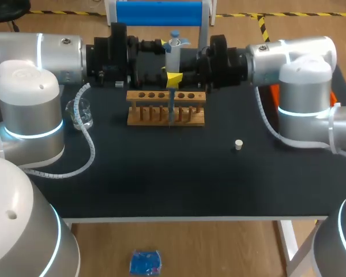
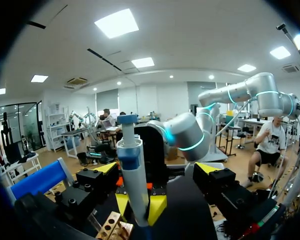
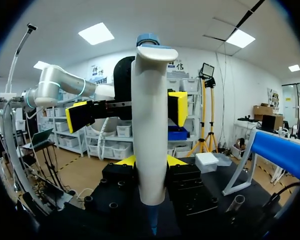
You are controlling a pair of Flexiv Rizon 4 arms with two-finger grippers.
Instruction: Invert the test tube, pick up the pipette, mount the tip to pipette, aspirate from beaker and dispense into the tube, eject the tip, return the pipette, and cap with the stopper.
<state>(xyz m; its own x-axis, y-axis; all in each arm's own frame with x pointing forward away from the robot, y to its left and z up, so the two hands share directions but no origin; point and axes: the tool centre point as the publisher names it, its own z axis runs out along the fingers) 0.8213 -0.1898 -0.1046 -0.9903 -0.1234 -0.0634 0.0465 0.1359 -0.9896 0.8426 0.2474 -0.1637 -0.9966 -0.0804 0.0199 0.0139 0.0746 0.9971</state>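
Note:
A white pipette [image 1: 173,51] with a blue top stands upright above the wooden tube rack [image 1: 161,115] at the back middle. My right gripper [image 3: 151,161] is shut on the pipette's body [image 3: 149,125]; in the head view its yellow tips [image 1: 174,78] show just above the rack. The pipette's blue tip [image 1: 171,107] reaches down to the rack's middle. My left gripper [image 2: 157,167] stands open, its fingers wide on either side of the pipette [image 2: 134,180] without touching it. A glass beaker [image 1: 81,113] sits at the left. The white stopper [image 1: 238,144] lies to the right of the rack.
A blue padded backrest [image 1: 158,12] rises behind the two grippers beyond the table's far edge. A white coiled cable [image 1: 86,144] trails from my left arm across the table's left side, close to the beaker.

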